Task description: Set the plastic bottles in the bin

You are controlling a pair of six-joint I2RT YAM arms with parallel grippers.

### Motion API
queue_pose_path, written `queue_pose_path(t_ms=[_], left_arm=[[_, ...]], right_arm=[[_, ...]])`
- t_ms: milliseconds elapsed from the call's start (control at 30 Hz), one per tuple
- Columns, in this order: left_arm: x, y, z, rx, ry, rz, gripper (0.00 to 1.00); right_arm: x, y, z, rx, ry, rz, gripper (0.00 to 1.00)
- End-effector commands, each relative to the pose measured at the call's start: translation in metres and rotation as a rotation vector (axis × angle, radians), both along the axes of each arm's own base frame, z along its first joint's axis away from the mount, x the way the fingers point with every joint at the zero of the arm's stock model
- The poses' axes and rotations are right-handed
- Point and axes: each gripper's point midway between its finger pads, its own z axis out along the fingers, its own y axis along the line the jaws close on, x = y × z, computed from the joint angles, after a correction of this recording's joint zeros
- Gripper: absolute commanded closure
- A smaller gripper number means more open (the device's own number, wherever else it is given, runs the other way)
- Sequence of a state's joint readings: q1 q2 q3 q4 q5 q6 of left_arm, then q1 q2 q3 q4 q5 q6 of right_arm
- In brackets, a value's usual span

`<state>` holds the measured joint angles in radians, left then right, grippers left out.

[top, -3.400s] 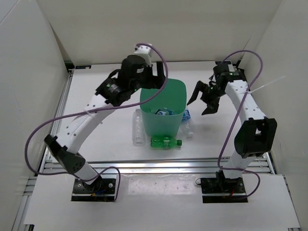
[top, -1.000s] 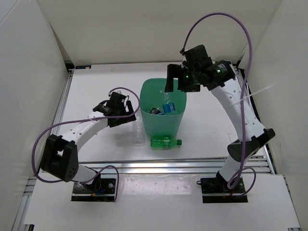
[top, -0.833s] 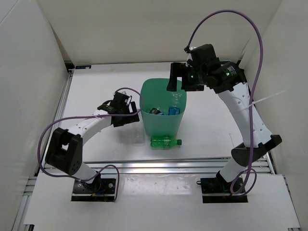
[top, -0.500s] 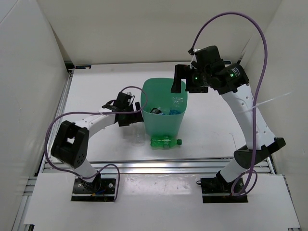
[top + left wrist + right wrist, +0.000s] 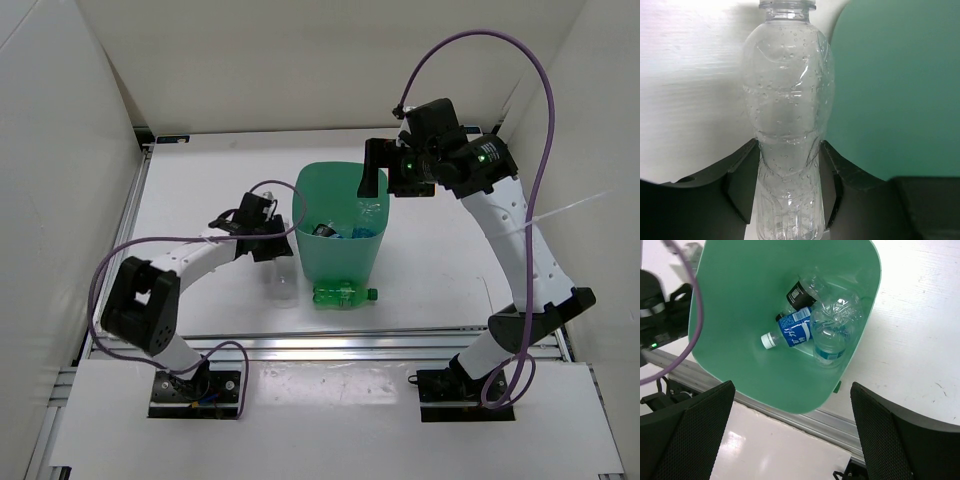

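- Left gripper (image 5: 789, 167) is clamped on a clear bottle (image 5: 787, 100); right gripper (image 5: 378, 178) hangs wide open, empty.
- Green bin (image 5: 345, 262), beside that bottle, contains several bottles (image 5: 832, 325).
- Green bottle (image 5: 343, 295) lies just beside the bin's near side.

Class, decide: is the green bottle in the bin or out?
Out. The green bottle lies on its side on the table, beside the bin.

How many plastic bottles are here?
5. Three lie in the bin: dark-labelled bottle, blue-labelled bottle, crumpled clear bottle. The green bottle lies on the table before the bin. The left gripper holds a bare bottle beside it. More may be hidden.
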<state>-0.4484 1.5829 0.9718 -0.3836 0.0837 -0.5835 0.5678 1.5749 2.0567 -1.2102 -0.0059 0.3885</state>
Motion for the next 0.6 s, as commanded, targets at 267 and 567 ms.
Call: queue_pose_path(t_ms=[267, 567], left_arm=[[0.033, 0.035, 0.208, 0.052, -0.433, 0.131, 0.60], [0.052, 0.010, 0.364, -0.019, -0.741, 0.059, 0.55]], right_arm=[[0.005, -0.006, 0.004, 0.015, -0.022, -0.013, 0.00], [0.014, -0.013, -0.010, -0.007, 0.008, -0.073, 0.00]])
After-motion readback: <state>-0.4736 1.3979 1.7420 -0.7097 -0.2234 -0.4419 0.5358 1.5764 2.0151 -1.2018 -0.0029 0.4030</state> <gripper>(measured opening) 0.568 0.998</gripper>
